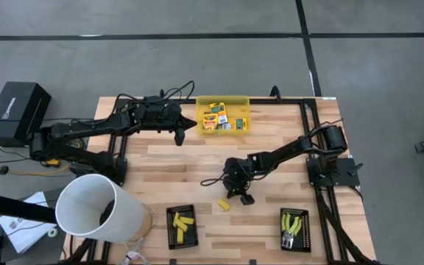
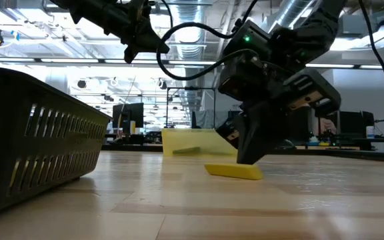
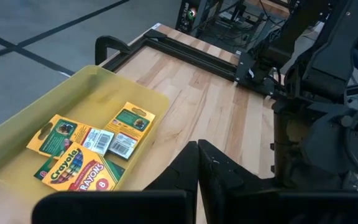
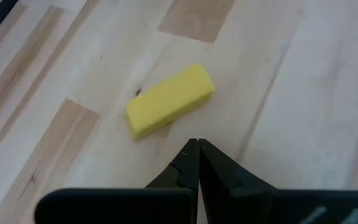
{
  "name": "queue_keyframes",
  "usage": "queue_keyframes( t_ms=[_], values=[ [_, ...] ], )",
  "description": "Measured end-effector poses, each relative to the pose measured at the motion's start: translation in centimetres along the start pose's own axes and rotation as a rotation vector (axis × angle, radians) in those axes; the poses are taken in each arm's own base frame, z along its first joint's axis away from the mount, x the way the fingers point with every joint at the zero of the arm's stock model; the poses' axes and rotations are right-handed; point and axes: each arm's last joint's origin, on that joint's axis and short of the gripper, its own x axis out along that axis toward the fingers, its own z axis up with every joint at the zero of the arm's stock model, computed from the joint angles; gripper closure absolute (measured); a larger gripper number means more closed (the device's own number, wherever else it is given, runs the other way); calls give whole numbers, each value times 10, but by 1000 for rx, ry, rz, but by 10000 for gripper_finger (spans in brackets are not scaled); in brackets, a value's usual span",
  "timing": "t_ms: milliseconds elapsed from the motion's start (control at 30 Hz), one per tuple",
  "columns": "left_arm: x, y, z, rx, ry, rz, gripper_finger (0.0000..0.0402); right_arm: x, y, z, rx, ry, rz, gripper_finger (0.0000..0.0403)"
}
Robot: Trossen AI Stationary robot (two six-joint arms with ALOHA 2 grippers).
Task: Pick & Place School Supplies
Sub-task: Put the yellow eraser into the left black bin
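Beside yellow stick [image 4: 169, 102], right gripper [image 4: 197, 147] (fingers together).

Wooden slatted table [image 1: 197, 165] with black frame rails along its edges; translucent yellow rectangular bin [image 1: 204, 102] at the far edge, near centre; two black rectangular trays at the near edge, one [image 1: 170, 230] left of centre, one [image 1: 304, 218] toward the right; white cylindrical container [image 1: 127, 213] at the near-left corner; black box [image 1: 19, 110] on the grey floor beyond the table's left side.

Boxes [image 1: 221, 116] lie in a bin [image 1: 201, 103] at the desk's [image 1: 271, 140] far edge; one stick [image 1: 224, 205] lies mid-desk, just beside the right gripper [image 1: 246, 199]; two trays [image 1: 169, 230] sit near.
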Motion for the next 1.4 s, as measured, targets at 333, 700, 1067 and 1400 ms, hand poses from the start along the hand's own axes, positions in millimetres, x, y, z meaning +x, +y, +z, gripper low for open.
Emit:
queue_keyframes(
  t_ms=[333,700,1067,1400],
  values=[
    [0,0,1,1,-9,-2,402,-2,1,14,11,-122,35,403],
    [0,-1,2,2,-15,-13,402,4,19,19,-8,-130,94,403],
    [0,-1,2,1,-18,-14,402,3,14,15,-12,-101,47,403],
    [0,-1,2,1,-18,-14,402,3,13,14,-5,-92,39,403]
  ],
)
